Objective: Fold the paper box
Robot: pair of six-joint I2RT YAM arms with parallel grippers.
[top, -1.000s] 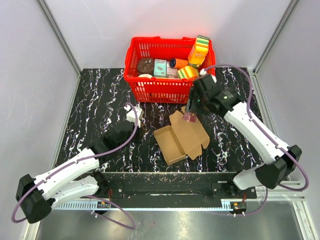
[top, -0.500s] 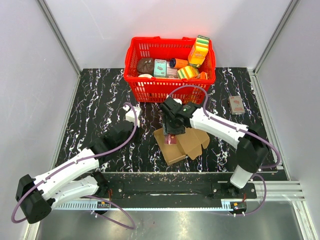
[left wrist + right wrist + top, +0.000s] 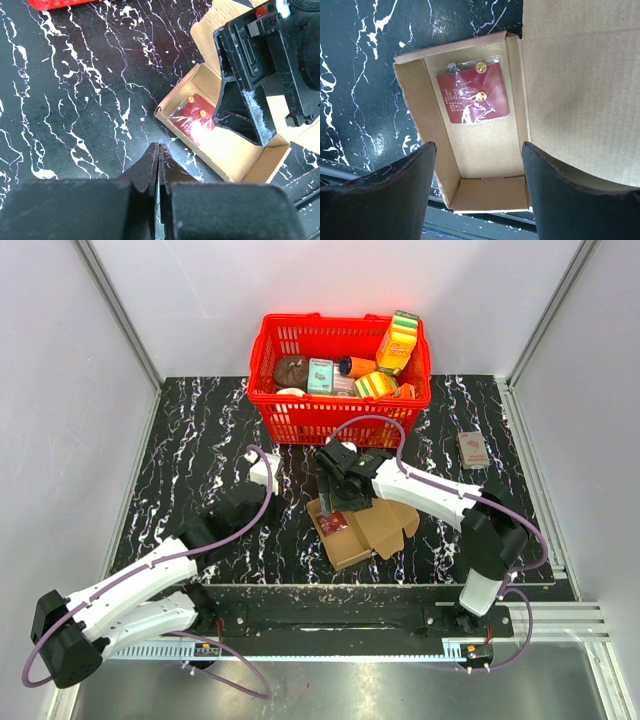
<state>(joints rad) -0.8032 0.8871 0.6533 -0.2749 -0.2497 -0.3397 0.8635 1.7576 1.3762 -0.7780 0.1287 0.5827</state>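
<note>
1. Hovering over box [image 3: 350,545], mid-tabletop [image 3: 200,430] nr near edge: right pincer [image 3: 338,502], released, empty.
2. Lid [image 3: 392,518] flat toward right edge.
3. Left pincer [image 3: 158,155] clenched, empty, just left; right arm nearer.

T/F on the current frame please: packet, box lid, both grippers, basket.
1. The red packet lies inside the paper box. True.
2. The right gripper is shut on the packet. False: it is open above the box and the packet lies free.
3. The left gripper is shut and empty. True.
4. The box lid is closed. False: it lies open beside the tray.
5. The red basket is empty. False: it holds several items.
</note>
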